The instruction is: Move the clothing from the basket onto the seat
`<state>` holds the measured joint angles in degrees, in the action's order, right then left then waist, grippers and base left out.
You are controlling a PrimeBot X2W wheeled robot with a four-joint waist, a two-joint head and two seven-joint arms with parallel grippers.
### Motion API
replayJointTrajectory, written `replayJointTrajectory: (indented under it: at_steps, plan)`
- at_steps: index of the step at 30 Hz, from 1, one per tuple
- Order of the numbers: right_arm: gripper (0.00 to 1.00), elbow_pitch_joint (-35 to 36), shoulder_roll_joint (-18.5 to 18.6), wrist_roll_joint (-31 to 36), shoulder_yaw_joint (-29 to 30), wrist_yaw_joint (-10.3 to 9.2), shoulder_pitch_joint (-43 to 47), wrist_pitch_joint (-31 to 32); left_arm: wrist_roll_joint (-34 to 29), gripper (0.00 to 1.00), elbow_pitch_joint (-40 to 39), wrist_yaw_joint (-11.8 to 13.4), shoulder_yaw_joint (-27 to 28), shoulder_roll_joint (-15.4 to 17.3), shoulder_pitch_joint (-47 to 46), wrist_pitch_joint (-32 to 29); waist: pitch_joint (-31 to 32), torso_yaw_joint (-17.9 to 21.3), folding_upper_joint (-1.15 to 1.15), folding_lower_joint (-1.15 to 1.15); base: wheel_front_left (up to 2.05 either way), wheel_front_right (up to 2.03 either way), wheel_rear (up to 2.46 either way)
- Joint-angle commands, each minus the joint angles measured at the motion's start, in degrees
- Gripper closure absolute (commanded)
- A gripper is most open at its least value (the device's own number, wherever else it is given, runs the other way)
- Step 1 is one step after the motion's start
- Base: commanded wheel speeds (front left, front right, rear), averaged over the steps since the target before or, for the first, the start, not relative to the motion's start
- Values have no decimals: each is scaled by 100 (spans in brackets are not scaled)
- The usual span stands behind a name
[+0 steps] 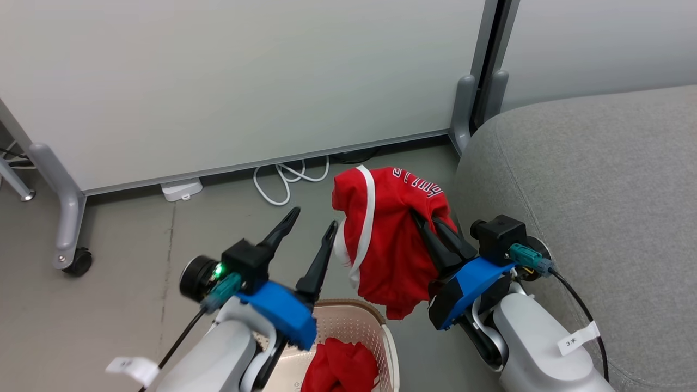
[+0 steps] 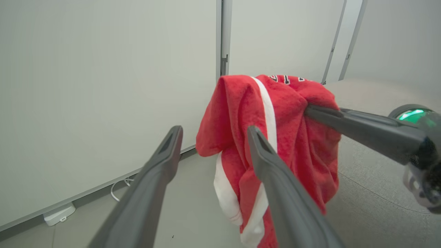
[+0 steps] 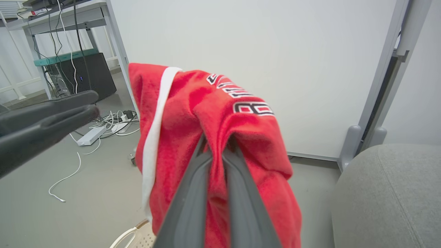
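Dangling from the robot's right end effector (image 1: pixel 428 224), a bright red striped garment (image 1: pixel 392 239) hangs in soft, bunched folds above the smooth grey floor (image 1: pixel 136 261). It is just left of the seat (image 1: pixel 599 179) and beyond the basket (image 1: pixel 381 321). The two long dark fingers are pressed together on a pinch of the cloth, which drapes over their tips. The fabric has a napped, towel-like pile, with a broad white stripe curving down its left side and white block lettering edged in black across the top.

The left end effector (image 1: pixel 313 218) is just left of the garment with its tapered fingers spread wide apart and nothing between them. Whether the nearer fingertip brushes the cloth cannot be told.

At the near edge of the head view sits the cream-white basket, its plastic wall punched with rows of small holes under a brown woven-look rim. A plain red garment (image 1: pixel 340 367) lies crumpled inside it.

The seat fills the right of the scene, a large cushion in grey woven upholstery with a rounded corner and a stitched seam along its edge. No clothing lies on the part that can be seen.

A pale, matte partition panel (image 1: pixel 218 81) on grey metal legs stands at the far side, with a looped white cable (image 1: pixel 283 179) on the floor below it.
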<state>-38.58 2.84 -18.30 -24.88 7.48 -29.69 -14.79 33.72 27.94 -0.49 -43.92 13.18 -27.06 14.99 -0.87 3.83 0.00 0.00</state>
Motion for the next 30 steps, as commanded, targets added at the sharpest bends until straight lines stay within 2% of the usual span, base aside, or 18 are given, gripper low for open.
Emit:
replayJointTrajectory:
  at_steps: [1, 7, 17, 22, 30]
  plan:
    - [100, 42, 8, 36, 32, 3, 81, -5, -97, 0, -155, 34, 119, 81, 123, 26, -32, 30, 0, 0, 0, 0, 0]
    - [100, 178, 7, 93, 145, 3, 144, 35, -583, 0, -1040, 110, 834, 203, 981, 27, -97, 90, 0, 0, 0, 0, 0]
    - [100, 455, 8, 62, 158, 3, 317, 89, -1080, 0, -1306, -107, 1539, -9, 1581, 27, -114, 355, 0, 0, 0, 0, 0]
    - [100, 711, 8, 147, 196, 3, 405, 148, -1266, 0, -1333, -206, 1796, -51, 1683, 28, -204, 750, 0, 0, 0, 0, 0]
    - [100, 1170, 7, 230, 325, 3, 629, 243, -1507, 0, -1452, -327, 2163, -87, 1789, 28, -390, 1640, 0, 0, 0, 0, 0]
